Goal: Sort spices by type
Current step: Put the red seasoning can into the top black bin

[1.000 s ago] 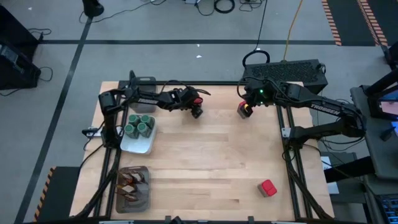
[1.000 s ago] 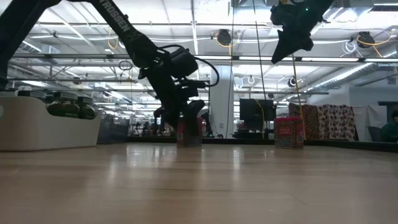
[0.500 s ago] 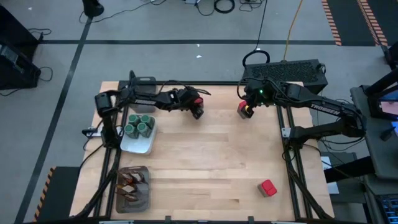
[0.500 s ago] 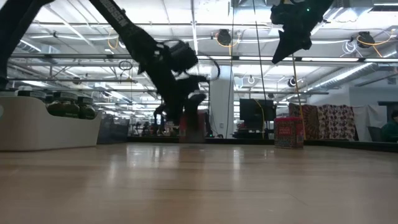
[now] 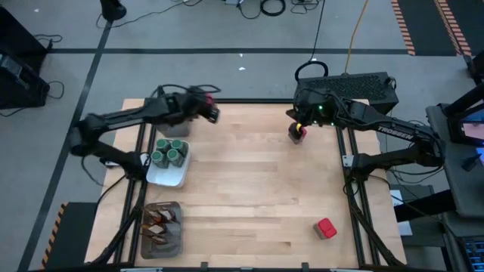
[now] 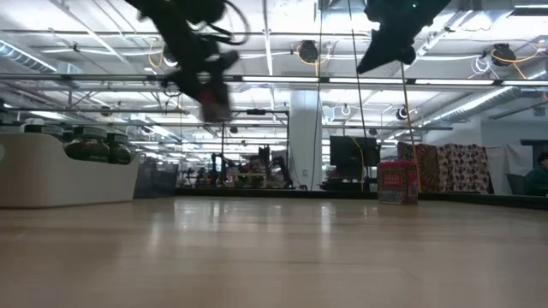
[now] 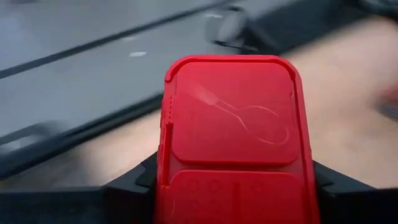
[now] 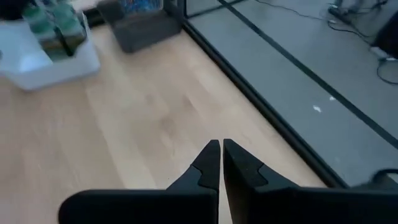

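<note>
L gripper [image 5: 212, 113]: clenched on a red box [image 7: 233, 137], held in the air above the table's far edge, just beyond the white dish [image 5: 168, 175]; wrist view shows the box lid filling the gap between the fingers [image 7: 127, 190].
R gripper [image 5: 297, 127]: fingers pressed together, nothing in them; hangs directly above a second red box [image 6: 397, 182] at the far edge, well right of the dish.
Red boxes: 3 seen – one held, one under the R gripper, a third [image 5: 326, 228] alone near the front right corner, far from the dish.
Green-lid jars [image 5: 169, 152]: 4, bunched in the far end of the dish.
Brown-orange sachets [image 5: 159, 224]: several, piled in a grey mesh tray [image 5: 145, 240] just in front of the dish; can't count them.
Second grey tray [image 5: 178, 100]: just behind the dish at the far left corner, partly under the L arm; contents hidden.
Surface: pale wood table [image 5: 249, 196], black frame rails down the sides.
Room: grey floor w/ dark tape lines, cables, a black case [image 5: 355, 87] behind the table; low view looks into a big hall w/ ceiling strip lights and patterned fabric at far right.
</note>
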`<state>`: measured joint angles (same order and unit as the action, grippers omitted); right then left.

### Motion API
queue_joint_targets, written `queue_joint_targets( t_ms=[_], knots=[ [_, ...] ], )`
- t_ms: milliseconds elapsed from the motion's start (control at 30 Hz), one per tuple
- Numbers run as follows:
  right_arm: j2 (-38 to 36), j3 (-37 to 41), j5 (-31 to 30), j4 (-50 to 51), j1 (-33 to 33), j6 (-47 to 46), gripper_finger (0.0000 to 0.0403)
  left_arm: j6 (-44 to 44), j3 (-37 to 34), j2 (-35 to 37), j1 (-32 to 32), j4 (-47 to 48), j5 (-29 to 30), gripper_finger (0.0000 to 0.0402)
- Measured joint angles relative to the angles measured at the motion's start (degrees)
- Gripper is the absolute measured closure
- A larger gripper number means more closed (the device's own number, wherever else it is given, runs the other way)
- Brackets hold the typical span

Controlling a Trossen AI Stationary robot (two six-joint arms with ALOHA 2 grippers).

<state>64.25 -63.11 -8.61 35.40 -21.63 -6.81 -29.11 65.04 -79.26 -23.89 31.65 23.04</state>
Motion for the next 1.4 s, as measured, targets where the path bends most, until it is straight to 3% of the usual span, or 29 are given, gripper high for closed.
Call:
queue_joint_targets(
  t_ms=[100, 300, 600, 1000, 1400],
  knots=[
    [0.1, 0.0, 2.1, -2.2, 0.0, -1.1, 0.0403, -3.8, 0.0, 4.5, -2.0, 8.3, 5.3, 0.02],
    [0.2, 0.0, 4.2, -3.8, 1.3, -3.0, 0.0403, -2.0, -0.2, 6.0, -11.1, 17.5, 5.8, 0.02],
    [0.2, 0.0, 4.2, -4.1, 5.0, -8.4, 0.0403, -1.7, -5.7, 6.5, -23.1, 14.7, -1.6, 0.02],
    [0.2, 0.0, 3.9, -4.3, 7.2, -10.8, 0.0403, -3.6, -16.9, 8.7, -27.0, 7.2, -4.2, 0.02],
    [0.2, 0.0, 3.9, -4.3, 7.7, -11.0, 0.0403, -3.6, -19.6, 8.9, -29.1, 4.6, -4.7, 0.02]
  ],
)
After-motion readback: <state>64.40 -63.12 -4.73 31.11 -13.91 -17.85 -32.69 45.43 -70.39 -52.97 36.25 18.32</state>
